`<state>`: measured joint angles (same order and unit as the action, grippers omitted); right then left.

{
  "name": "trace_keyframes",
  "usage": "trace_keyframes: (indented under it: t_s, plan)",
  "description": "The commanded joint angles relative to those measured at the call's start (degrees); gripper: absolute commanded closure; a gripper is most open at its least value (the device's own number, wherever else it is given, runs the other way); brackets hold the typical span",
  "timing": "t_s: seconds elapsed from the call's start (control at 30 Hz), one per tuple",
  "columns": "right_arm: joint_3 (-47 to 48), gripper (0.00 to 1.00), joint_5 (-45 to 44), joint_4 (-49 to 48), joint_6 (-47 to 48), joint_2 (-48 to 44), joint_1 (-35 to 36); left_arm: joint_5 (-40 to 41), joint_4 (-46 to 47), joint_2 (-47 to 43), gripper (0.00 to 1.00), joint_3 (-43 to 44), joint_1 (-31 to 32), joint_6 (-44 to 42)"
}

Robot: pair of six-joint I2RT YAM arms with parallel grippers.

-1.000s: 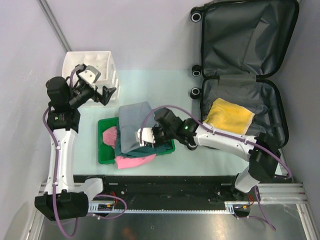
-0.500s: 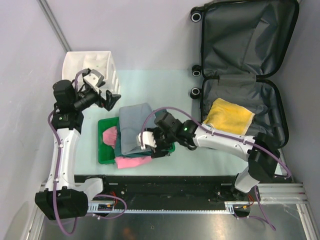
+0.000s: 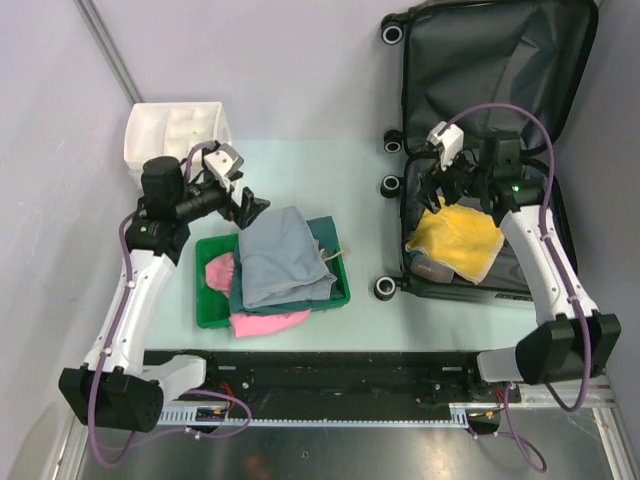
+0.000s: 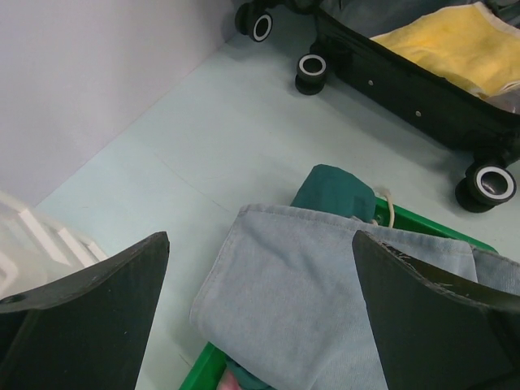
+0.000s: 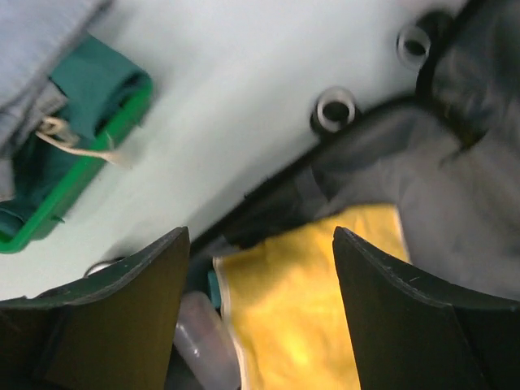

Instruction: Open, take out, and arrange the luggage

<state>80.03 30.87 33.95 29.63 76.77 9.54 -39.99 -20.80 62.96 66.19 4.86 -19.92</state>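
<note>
Top external: luggage w/ yellow cloth

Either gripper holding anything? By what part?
Nothing is held. The left gripper is open near the grey cloth on the green tray; the right gripper is open near the yellow towel in the luggage.

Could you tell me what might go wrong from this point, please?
The right end effector hangs open over the yellow towel in the suitcase; a shallow pinch might lift one layer and unfold it. The green tray looks overfull: the pink cloth overhangs its near edge, so adding more might push clothes off.
</note>
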Motion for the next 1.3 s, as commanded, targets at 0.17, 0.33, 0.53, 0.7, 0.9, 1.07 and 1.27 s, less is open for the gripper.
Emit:
trace_keyframes:
  t_s: [0.17,0.33,0.53,0.7,0.9,1.07,1.27]
  plan:
    - [-5.1,0.26,-5.9,6.8,-2.7,10.7,-5.2,3.1,-0.1,2.4,0.00,3.8,2.1,1.7]
    - [-6.5,0.27,-9.5,3.5,-7.6,15.7,-4.4,3.8,-0.1,2.3,0.01,3.6,2.6,1.8]
    - [-10.2,0.27,-11.2,0.7,-7.0,20.4,-1.8,3.9,-0.1,2.9,0.01,3.4,2.7,1.4]
    - [-12.2,0.23,-10.8,-1.1,-7.2,24.6,-2.4,4.0,-0.1,3.0,0.00,3.5,2.7,1.1]
    - [-12.6,0.47,-11.4,-2.0,-6.5,25.2,-5.1,4.3,-0.1,3.0,0.00,3.4,2.7,1.0]
    - [-12.2,0.74,-7.9,-2.1,-5.5,17.5,-8.9,4.0,0.0,3.3,0.01,3.9,2.7,1.2]
    - [-10.9,0.79,0.3,-2.4,-6.5,10.6,-15.8,3.6,-0.1,3.7,0.01,4.6,2.8,1.9]
